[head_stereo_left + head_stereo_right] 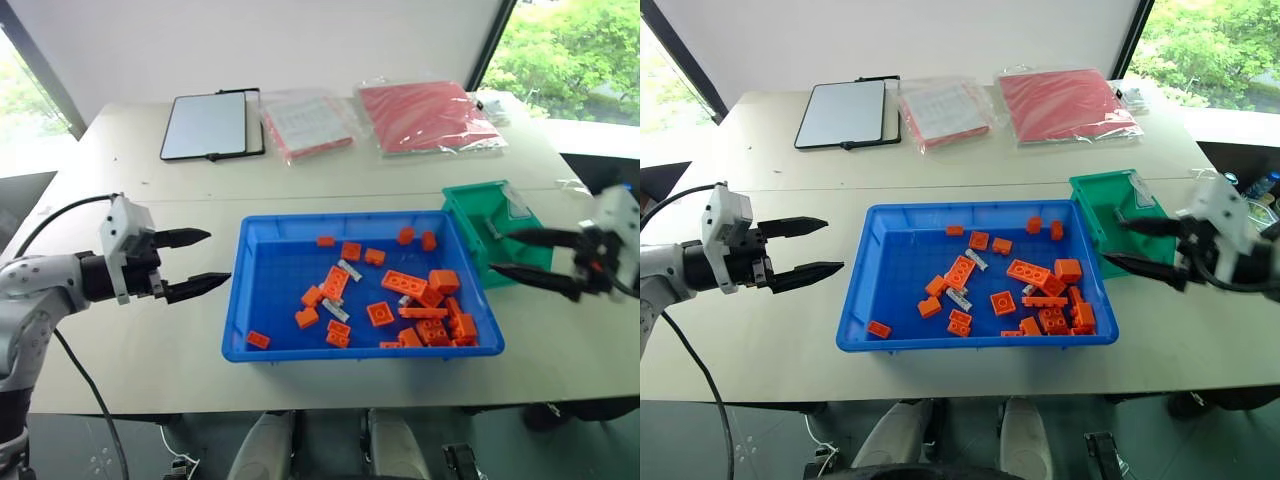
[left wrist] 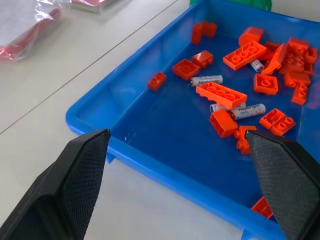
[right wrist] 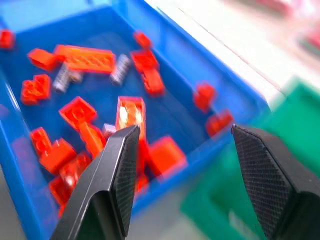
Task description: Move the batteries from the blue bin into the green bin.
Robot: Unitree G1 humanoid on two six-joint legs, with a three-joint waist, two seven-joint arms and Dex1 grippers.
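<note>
The blue bin [image 1: 275,290] sits in the middle of the table, holding many orange bricks and a few silver-grey batteries [image 1: 349,268], one [image 2: 206,80] lying beside a long brick. The green bin [image 1: 480,212] stands against its far right corner. My left gripper [image 1: 218,257] hovers open and empty just left of the blue bin's rim. On the right side, my right gripper [image 1: 499,251] is open and empty over the green bin's front, level with the blue bin's right wall. The right wrist view shows one finger in front of the bricks at that end, the other over the green bin.
A black-framed tablet [image 1: 205,125] and two plastic bags, one with white and red contents [image 1: 305,122] and one red [image 1: 425,115], lie at the table's far side. Bare tabletop lies left of the blue bin and along the near edge.
</note>
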